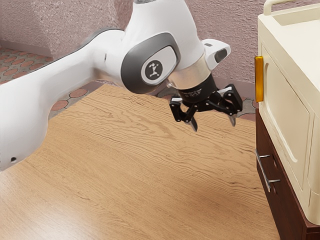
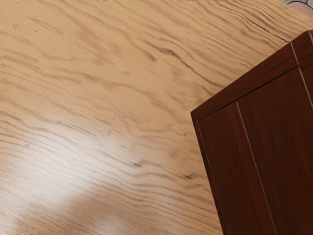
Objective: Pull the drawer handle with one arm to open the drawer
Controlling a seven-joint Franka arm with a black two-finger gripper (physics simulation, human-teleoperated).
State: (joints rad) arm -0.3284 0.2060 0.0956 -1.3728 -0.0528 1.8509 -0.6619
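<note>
The gripper [image 1: 213,123] hangs above the table [image 1: 130,170], fingers spread. The metal handle [image 1: 263,171], on the dark wooden front [image 1: 281,207], lies lower, toward the exterior view's right, apart from the gripper. The cream cabinet [image 1: 282,95] is cut off there.

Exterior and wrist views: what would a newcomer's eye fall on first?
Probably the white arm entering from the exterior view's left, its black gripper open over the wood-grain table. Next, at the exterior view's right, the amber strip on the cream cabinet, and the metal handle on the dark-brown front below.
</note>
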